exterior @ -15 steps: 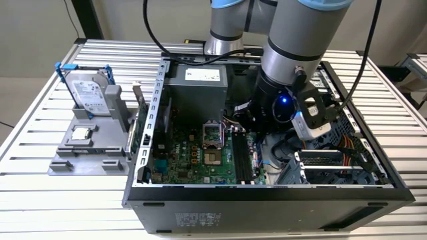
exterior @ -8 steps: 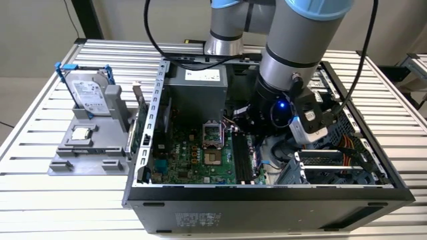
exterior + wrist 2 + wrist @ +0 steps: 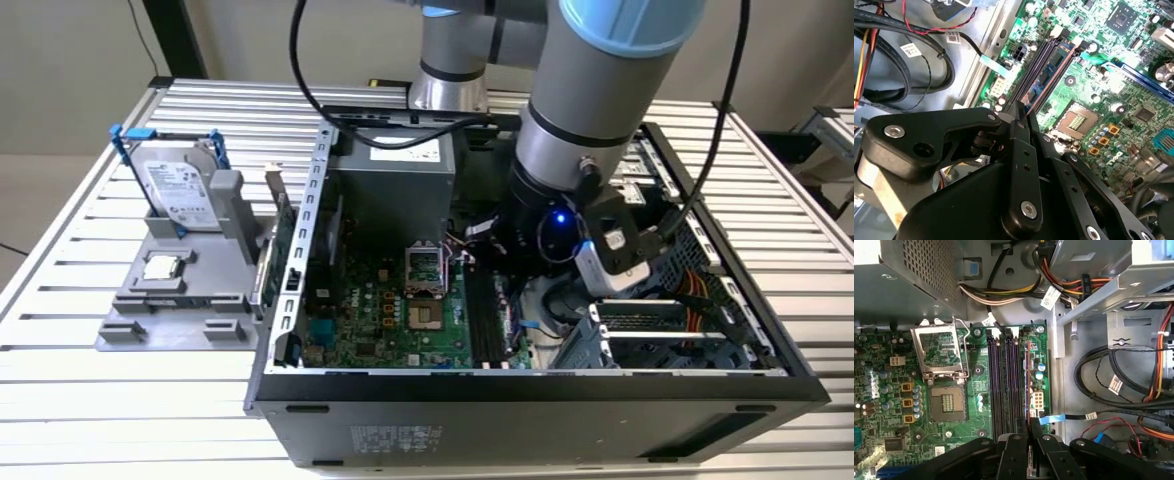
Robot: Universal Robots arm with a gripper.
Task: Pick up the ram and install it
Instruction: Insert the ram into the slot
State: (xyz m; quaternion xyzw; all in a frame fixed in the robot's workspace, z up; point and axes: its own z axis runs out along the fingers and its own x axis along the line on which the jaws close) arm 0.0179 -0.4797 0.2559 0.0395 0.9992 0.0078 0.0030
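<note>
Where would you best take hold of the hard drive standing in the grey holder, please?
Grip the hard drive across its flat faces near the top, coming from above: it stands on end in the grey holder, lower end seated.

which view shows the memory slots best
The first wrist view: the memory slots run as dark parallel strips beside the processor socket, seen nearly full length. The second wrist view shows them slanted, partly behind the gripper. The exterior view shows them small beside the arm.

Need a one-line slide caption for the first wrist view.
Gripper over the motherboard, a RAM stick edge-on in its fingers near the memory slots beside the open CPU socket.
</note>
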